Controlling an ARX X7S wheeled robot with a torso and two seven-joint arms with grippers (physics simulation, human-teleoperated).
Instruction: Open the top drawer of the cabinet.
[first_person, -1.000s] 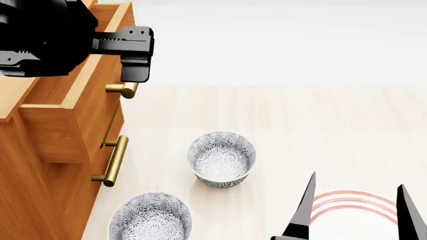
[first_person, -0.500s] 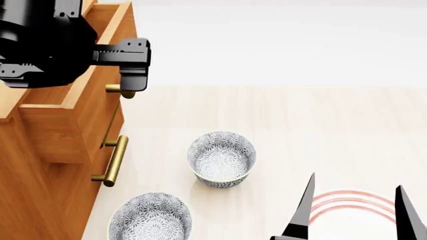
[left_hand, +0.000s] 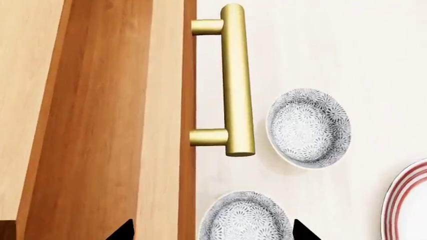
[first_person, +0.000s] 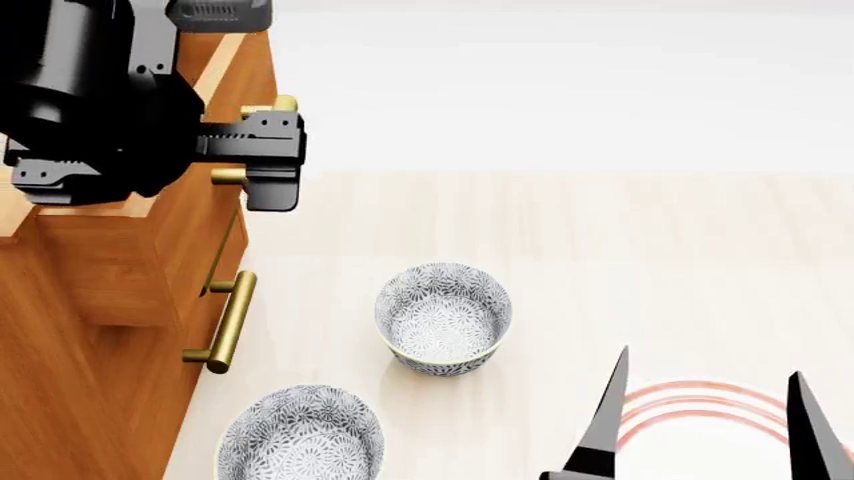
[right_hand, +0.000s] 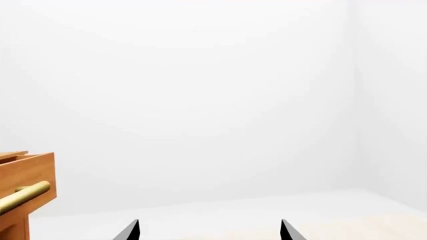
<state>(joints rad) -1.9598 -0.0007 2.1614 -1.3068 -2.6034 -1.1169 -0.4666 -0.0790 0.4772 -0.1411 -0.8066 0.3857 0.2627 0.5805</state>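
Note:
The orange-brown cabinet (first_person: 94, 330) stands at the left. Its top drawer (first_person: 160, 200) is pulled out, so its open box shows from above. The drawer's brass bar handle (left_hand: 237, 80) is bare in the left wrist view. My left gripper (first_person: 267, 180) hangs over that handle, apart from it. Its jaws are open and empty in the left wrist view (left_hand: 212, 232). My right gripper (first_person: 710, 362) is open and empty at the lower right, far from the cabinet. The right wrist view (right_hand: 208, 227) shows the drawer corner (right_hand: 27, 172) at a distance.
The second drawer's handle (first_person: 227, 322) sticks out below. Two patterned bowls (first_person: 443, 318) (first_person: 300, 435) stand on the pale surface by the cabinet. A red-ringed plate (first_person: 701, 410) lies under my right gripper.
My left gripper has drawn up and back from the top drawer's handle, toward the head camera; the handle's far end now shows. The drawer and the right arm have stayed put.

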